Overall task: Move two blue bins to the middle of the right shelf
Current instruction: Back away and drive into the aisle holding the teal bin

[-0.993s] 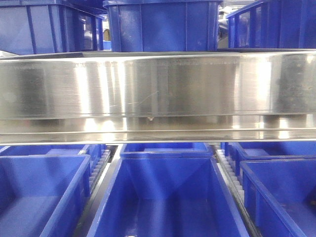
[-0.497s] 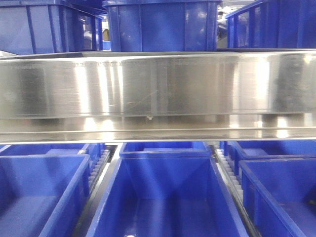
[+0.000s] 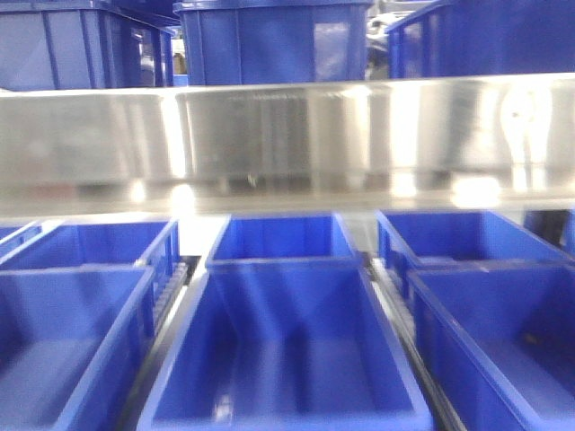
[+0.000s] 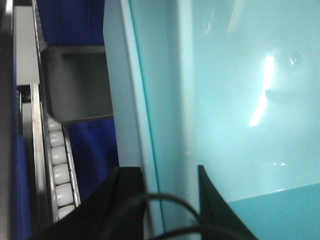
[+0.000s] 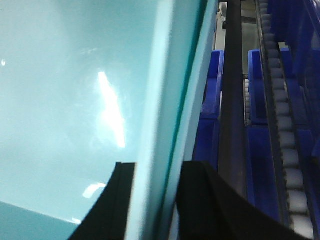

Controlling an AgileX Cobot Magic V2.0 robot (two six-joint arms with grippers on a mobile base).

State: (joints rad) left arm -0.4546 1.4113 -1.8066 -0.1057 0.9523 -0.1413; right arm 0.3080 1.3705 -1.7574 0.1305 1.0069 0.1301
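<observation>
In the front view a blue bin [image 3: 283, 359] sits low in the centre, open top toward me; I cannot tell from this view whether it is the held one. In the left wrist view my left gripper [image 4: 167, 200] has its black fingers [image 4: 131, 187] on either side of a bin wall [image 4: 150, 100], which looks pale cyan in the glare. In the right wrist view my right gripper [image 5: 155, 200] straddles the opposite wall [image 5: 165, 90] the same way, with its fingers [image 5: 200, 192] closed on it. Neither gripper shows in the front view.
A steel shelf beam [image 3: 287, 135] crosses the front view, with more blue bins [image 3: 269, 40] on the level above. Blue bins stand left [image 3: 63, 341] and right [image 3: 503, 332] of the centre one. Roller tracks [image 4: 57, 165] [image 5: 287, 150] run beside the bins.
The front view has shifted: the steel beam now sits higher in the picture and more of the lower row of bins shows. The picture is blurred by motion.
</observation>
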